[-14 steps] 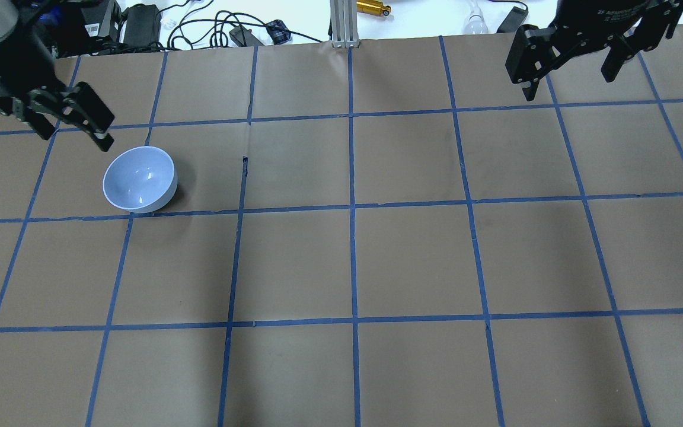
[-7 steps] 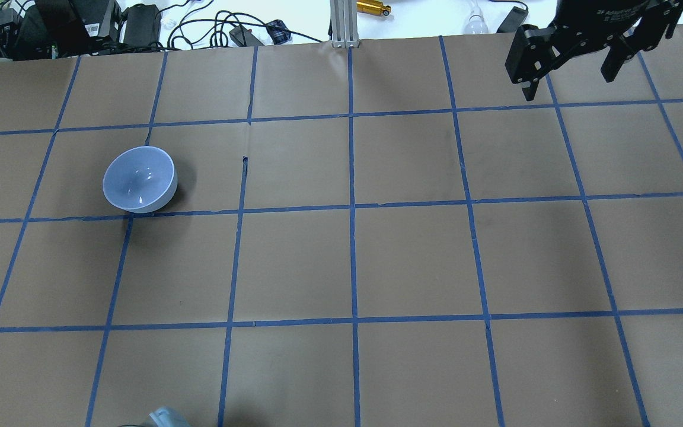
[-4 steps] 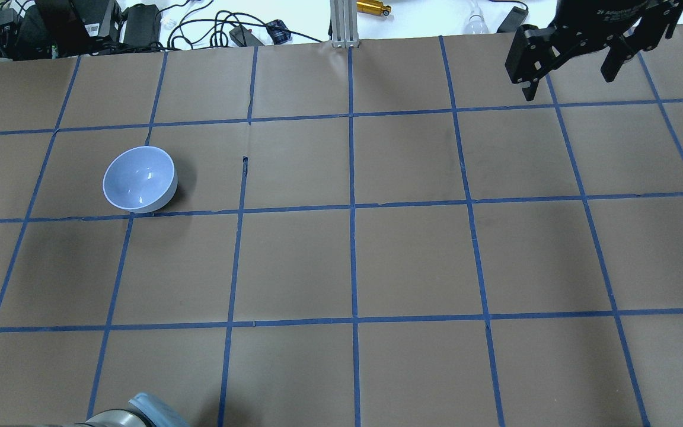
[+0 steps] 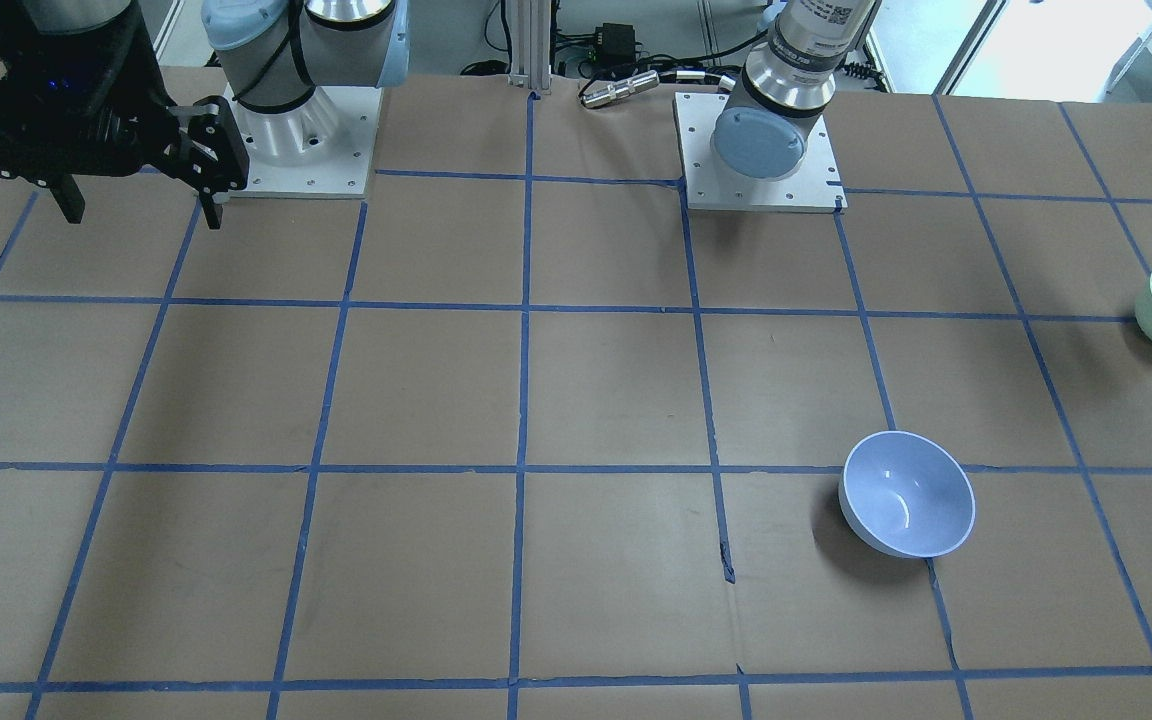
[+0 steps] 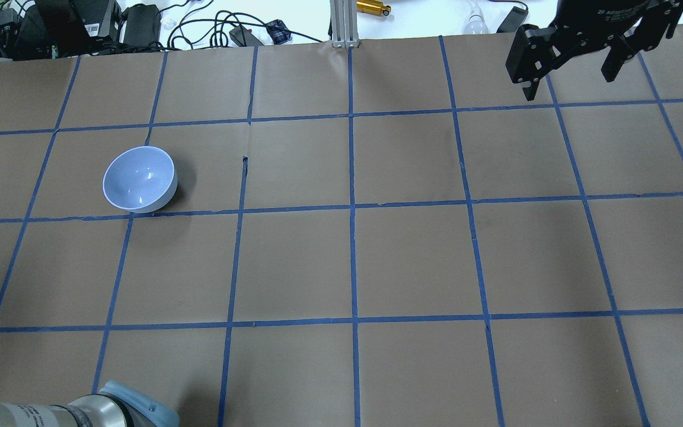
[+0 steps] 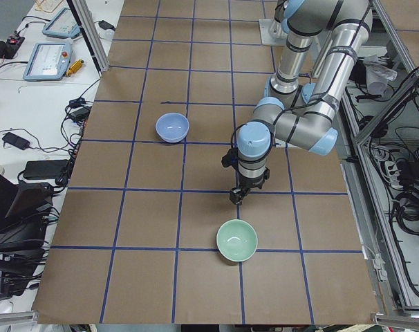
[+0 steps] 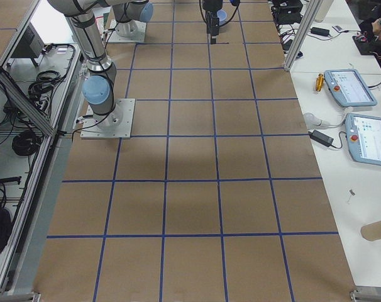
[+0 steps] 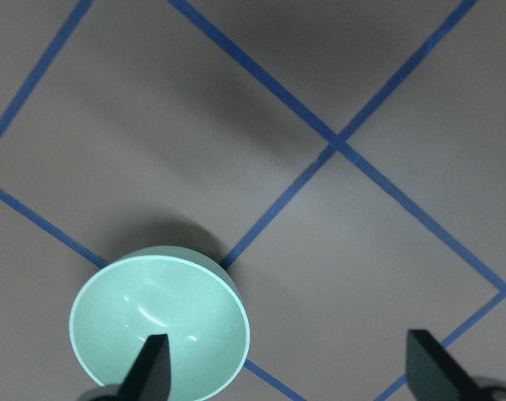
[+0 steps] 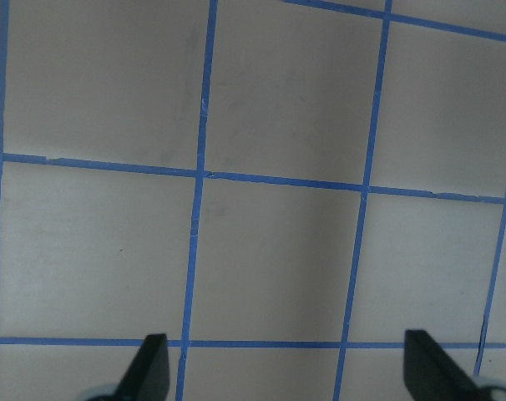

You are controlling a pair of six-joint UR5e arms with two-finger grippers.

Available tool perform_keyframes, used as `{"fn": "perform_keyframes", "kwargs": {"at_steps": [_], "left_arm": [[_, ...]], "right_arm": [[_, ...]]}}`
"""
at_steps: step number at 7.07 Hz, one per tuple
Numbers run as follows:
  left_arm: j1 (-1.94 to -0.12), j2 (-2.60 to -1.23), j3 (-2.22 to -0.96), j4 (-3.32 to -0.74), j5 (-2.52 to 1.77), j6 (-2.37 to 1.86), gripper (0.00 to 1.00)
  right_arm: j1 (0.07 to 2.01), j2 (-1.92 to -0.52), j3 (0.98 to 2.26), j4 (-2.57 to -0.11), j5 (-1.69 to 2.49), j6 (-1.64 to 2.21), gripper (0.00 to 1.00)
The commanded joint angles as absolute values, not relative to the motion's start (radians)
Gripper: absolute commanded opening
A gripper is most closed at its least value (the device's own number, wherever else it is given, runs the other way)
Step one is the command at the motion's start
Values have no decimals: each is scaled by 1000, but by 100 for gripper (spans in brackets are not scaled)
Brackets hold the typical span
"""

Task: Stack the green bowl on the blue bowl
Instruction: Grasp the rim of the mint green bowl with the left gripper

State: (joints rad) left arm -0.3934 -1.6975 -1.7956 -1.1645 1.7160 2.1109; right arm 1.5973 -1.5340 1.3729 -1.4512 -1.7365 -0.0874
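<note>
Now the left gripper (image 8: 290, 374) is gone from the overhead view, where two seconds ago it hung beside the blue bowl (image 5: 140, 179). Only a joint of the left arm (image 5: 131, 406) has crept in at that view's bottom edge. The gripper hangs empty with its fingers spread wide. The green bowl (image 8: 159, 327) sits just below it and off to one side, and in the wrist view one fingertip overlaps its rim. Both bowls stand upright, mouths up; being round, neither has a long axis. The blue bowl has not shifted and lies well apart from the left gripper. The right gripper (image 5: 568, 80), also spread and empty, is unmoved, far from both bowls. There are two bowls, one of each colour, and two grippers.
</note>
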Motion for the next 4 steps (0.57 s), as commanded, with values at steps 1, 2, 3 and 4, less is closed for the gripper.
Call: {"fn": "perform_keyframes", "kwargs": {"at_steps": [1, 2, 3, 4], "left_arm": [[-303, -1753, -1804, -1056, 1694, 2282, 100], [-251, -1787, -1804, -1019, 1628, 2337, 100], [-220, -1824, -1804, -967, 1591, 2392, 100], [-215, -1859, -1804, -947, 1585, 2399, 100]], "right_arm": [[1598, -1534, 1373, -1451, -1736, -87, 100], [1598, -1534, 1373, -1451, -1736, -87, 100], [1598, -1534, 1373, -1451, -1736, -87, 100], [1597, -1534, 1373, -1451, -1736, -87, 100]]}}
